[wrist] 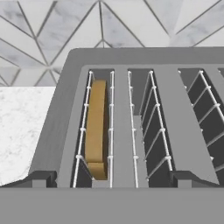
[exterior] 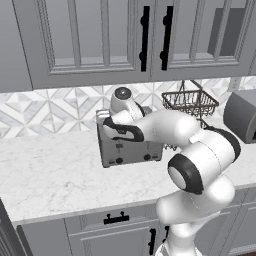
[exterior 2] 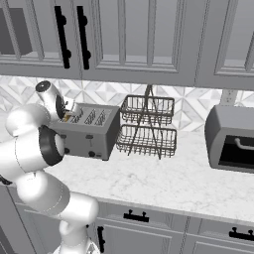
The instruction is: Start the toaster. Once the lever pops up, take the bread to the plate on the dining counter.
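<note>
The grey toaster (exterior: 131, 149) (exterior 2: 88, 130) (wrist: 131, 65) stands on the marble worktop against the tiled wall. The bread (wrist: 95, 127), a tan slice, sits on edge, low in the toaster's leftmost slot, and a sliver of it shows in the right base view (exterior 2: 66, 117). My gripper (wrist: 113, 180) hovers just above the toaster's top and points down into the slots. It is open, with its fingertips (wrist: 40, 178) spread wide to either side of the two left slots and nothing between them. The plate and the dining counter are out of view.
A two-tier wire basket rack (exterior: 191, 102) (exterior 2: 148, 128) stands right of the toaster. Further right is a grey toaster oven (exterior 2: 232, 139) (exterior: 243, 116). Grey wall cabinets (exterior: 100, 40) hang overhead. Bare marble worktop (exterior: 50, 170) lies left and in front.
</note>
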{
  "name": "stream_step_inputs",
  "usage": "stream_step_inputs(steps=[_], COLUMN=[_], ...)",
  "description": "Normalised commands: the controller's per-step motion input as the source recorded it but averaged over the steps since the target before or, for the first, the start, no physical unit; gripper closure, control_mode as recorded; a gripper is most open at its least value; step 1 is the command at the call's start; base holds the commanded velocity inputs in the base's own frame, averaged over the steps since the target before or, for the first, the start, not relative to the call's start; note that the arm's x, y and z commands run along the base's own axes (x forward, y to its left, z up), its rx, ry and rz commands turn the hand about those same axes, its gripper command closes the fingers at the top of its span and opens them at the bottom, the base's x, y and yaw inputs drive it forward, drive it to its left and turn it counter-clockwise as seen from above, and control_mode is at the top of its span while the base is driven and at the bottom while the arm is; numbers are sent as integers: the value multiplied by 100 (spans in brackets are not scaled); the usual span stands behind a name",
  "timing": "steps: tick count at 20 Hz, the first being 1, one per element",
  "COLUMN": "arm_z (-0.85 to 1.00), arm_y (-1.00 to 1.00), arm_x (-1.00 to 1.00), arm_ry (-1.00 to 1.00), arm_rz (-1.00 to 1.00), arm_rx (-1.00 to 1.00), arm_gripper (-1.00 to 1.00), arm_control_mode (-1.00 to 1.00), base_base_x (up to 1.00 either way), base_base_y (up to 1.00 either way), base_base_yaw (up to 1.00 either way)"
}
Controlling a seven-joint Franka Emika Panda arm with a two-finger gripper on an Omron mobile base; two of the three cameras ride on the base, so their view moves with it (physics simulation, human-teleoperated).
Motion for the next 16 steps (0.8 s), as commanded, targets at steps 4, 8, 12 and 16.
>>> stream_step_inputs(steps=[4, 8, 12, 16], arm_z=[-8, -9, -14, -12], arm_y=[0, 11, 10, 8], arm_x=[5, 11, 16, 27], arm_ry=[0, 0, 0, 0], arm_rz=[0, -1, -2, -2], arm_rx=[0, 0, 0, 0], arm_gripper=[-100, -100, -100, -100], arm_control_mode=[-100, -100, -100, -100], base_base_x=[0, 0, 0, 0], base_base_y=[0, 0, 0, 0], base_base_yaw=[0, 0, 0, 0])
